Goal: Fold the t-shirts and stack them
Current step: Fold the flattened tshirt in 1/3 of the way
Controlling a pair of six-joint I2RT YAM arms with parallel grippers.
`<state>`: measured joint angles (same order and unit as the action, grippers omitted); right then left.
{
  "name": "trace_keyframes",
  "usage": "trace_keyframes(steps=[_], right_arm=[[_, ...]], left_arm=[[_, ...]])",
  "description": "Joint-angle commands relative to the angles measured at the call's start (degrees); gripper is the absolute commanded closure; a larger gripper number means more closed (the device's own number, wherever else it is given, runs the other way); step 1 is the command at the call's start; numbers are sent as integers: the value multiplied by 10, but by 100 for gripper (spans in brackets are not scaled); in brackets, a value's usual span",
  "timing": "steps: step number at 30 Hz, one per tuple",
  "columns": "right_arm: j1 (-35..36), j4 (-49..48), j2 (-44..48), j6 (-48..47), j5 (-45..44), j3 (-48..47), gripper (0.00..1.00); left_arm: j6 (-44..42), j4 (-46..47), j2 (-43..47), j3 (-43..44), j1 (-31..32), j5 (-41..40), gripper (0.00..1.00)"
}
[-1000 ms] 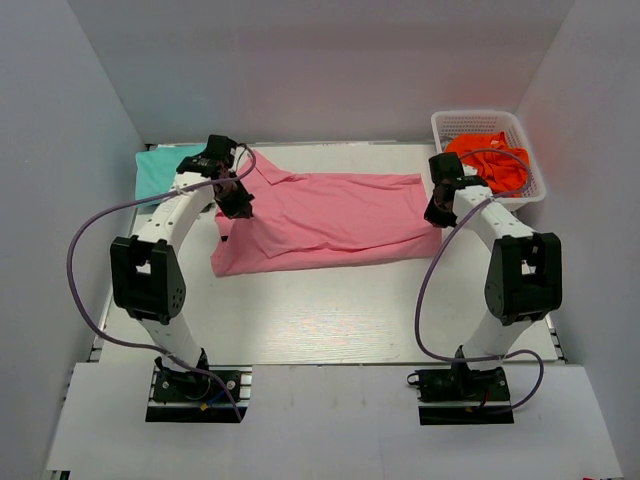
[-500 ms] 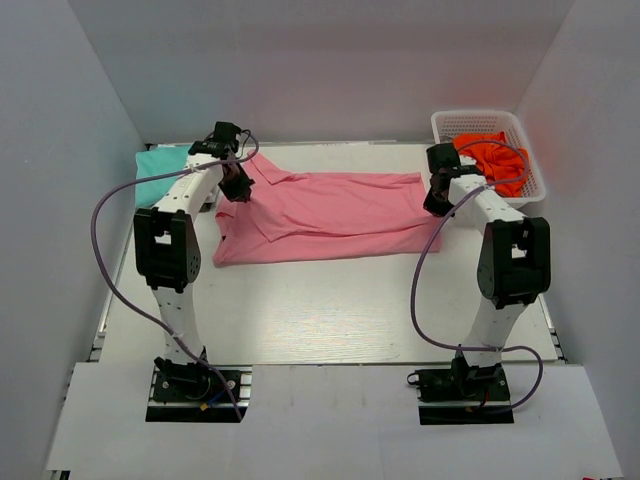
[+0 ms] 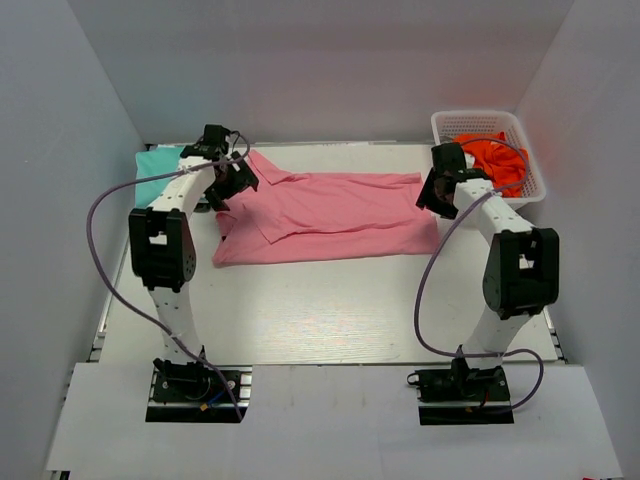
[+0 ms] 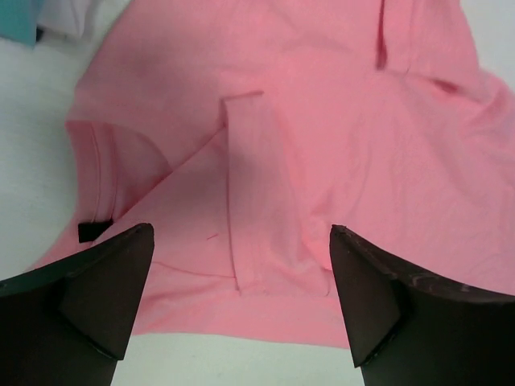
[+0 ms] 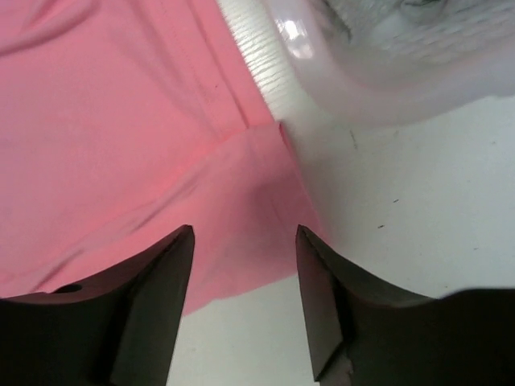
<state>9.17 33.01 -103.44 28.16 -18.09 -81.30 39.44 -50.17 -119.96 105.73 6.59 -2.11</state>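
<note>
While both arms reach out over the desk (image 3: pixel 330 310), the pink t-shirt (image 3: pixel 330 212) lies stretched across the middle of it as a long band, collar end to the left, hem end to the right. Over that collar end, the left arm's fingers (image 4: pixel 96 310) stand wide apart with nothing between them but the collar and a folded-over sleeve showing below. At the other end, the right arm's fingers (image 5: pixel 149 314) are apart too, straddling the hem corner just beside the white basket (image 3: pixel 480 116), which holds some orange cloth (image 3: pixel 497 160). Neither is gripping anything, and I can't tell whether the tips touch the fabric. The teal t-shirt (image 3: pixel 155 170) sits at the far left edge, partly hidden behind the left arm.

My read is that we are mid-fold on the pink one: it looks narrowed lengthwise already, and the crosswise fold is not yet done. Next, I'd say, the near long edge has to be pinched cleanly at both ends, then folded over lengthwise again without dragging the band askew. That right corner is tight against the basket, so a careful descent matters. After that, the crosswise fold and stacking with the teal remain.
</note>
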Motion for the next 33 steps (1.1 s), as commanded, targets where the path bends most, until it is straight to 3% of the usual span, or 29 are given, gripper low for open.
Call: trace_keyframes(steps=[1,3,4,7,10,12,18,23,29,33], right_arm=[[4,-31,66,-11,75,52,39],[4,-69,88,-13,99,101,31],[3,-78,90,-10,119,107,31],[5,-98,77,-5,147,123,25],[4,-117,48,-6,148,135,22],[2,-116,19,-10,148,125,21],[0,-110,1,-4,108,160,21],[-5,-81,10,18,86,198,21],[-3,-30,67,31,67,278,21],[2,-40,167,24,97,330,21]], left_arm=[[2,35,128,-139,13,22,0],[7,75,168,-215,13,58,0],[14,99,183,-288,13,74,0],[20,176,213,-382,13,100,0],[13,255,213,-442,2,170,0],[19,268,196,-449,2,155,0],[24,192,177,-465,2,71,0],[48,127,213,-509,2,16,0],[75,49,349,-595,2,-11,0],[95,7,460,-618,10,-11,0]])
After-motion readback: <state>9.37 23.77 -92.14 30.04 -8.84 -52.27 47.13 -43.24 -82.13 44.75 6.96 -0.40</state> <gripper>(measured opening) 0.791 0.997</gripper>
